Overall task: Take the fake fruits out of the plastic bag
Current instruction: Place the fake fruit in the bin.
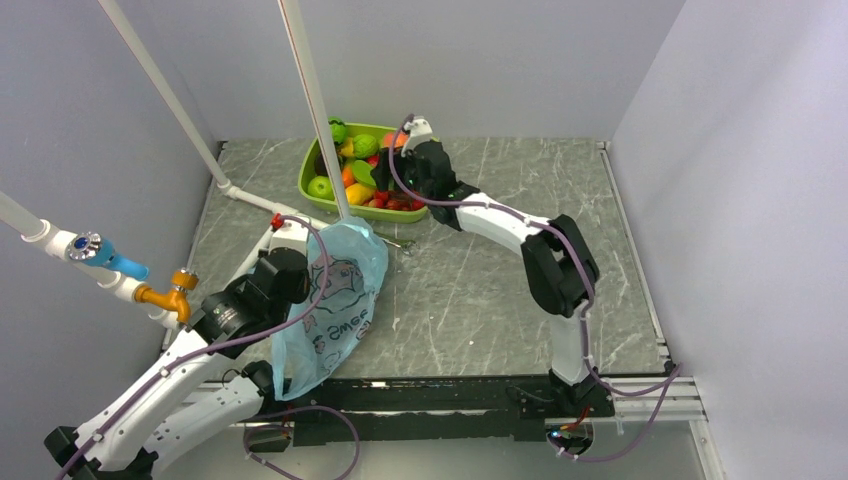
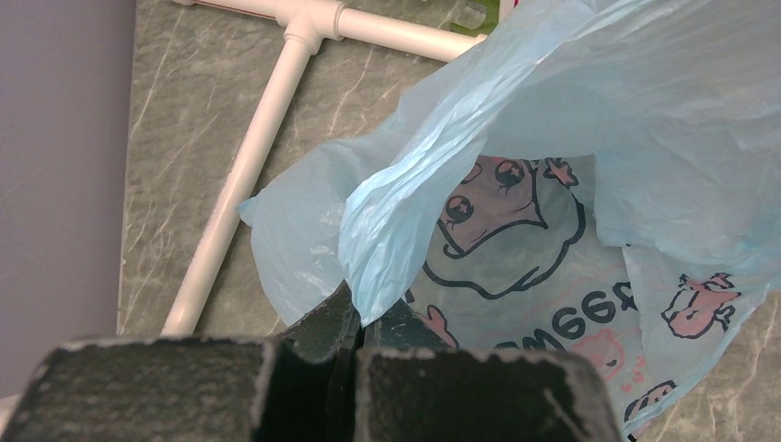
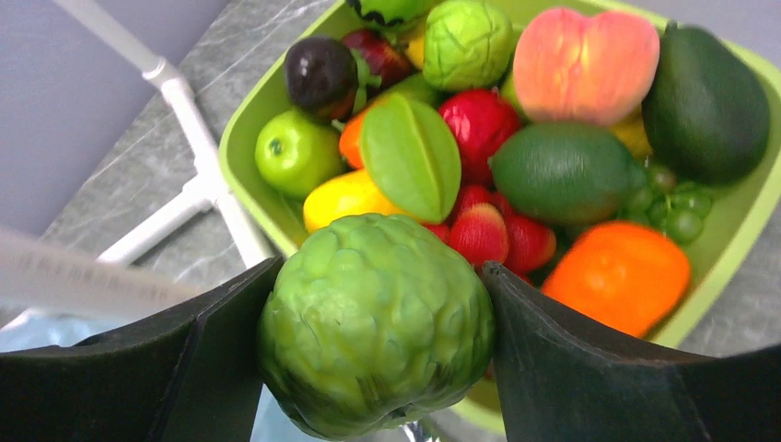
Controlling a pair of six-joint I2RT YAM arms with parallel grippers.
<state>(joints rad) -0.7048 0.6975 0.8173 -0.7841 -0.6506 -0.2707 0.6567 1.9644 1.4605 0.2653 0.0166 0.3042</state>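
The grey marbled counter (image 1: pixel 480 290) in front of me carries a lime-green tray (image 1: pixel 304 178) near its far edge and white pipe (image 1: pixel 245 195) at its left. The plastic bag (image 1: pixel 335 300) seems to rest its lower end on it.

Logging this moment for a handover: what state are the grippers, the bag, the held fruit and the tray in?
left gripper: shut on the plastic bag's edge.
right gripper: closed on a bumpy green fruit, jaws wide.
plastic bag: crumpled, pinched at one edge; contents not visible.
bumpy green fruit: gripped, above the tray.
lime-green tray: piled with fake fruits.
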